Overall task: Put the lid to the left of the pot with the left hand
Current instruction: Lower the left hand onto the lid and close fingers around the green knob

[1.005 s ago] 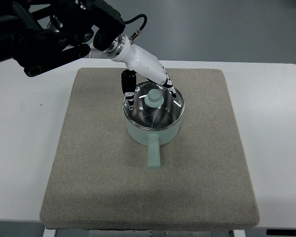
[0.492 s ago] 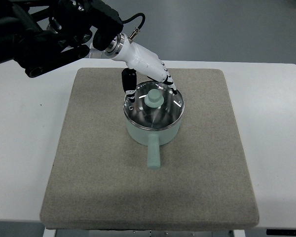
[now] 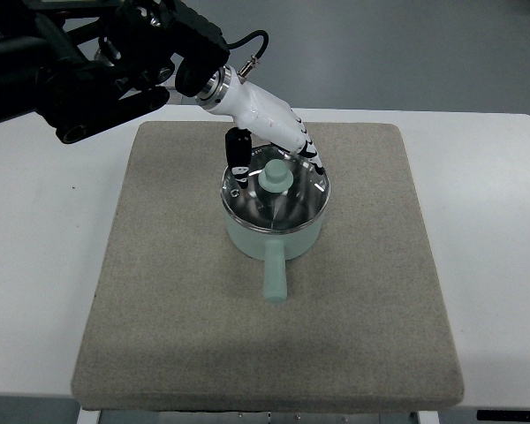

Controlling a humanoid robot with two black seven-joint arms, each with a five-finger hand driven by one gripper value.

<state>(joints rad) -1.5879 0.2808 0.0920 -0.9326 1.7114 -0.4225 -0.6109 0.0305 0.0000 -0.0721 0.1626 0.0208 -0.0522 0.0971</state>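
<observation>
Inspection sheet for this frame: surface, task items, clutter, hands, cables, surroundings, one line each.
Surface: white table with a grey mat laid on it; the mat lies flat.
Task items: mint-green pot near the middle of the mat, handle pointing toward the camera; glass lid seated on the pot, green knob on top.
Clutter: nothing seen.
Hands: left hand over the far rim of the lid, fingers reaching down beside the knob; whether they grip it cannot be told. Right hand not in view.
Cables: one black cable looping at the left wrist.
Surroundings: grey floor beyond the table.
</observation>
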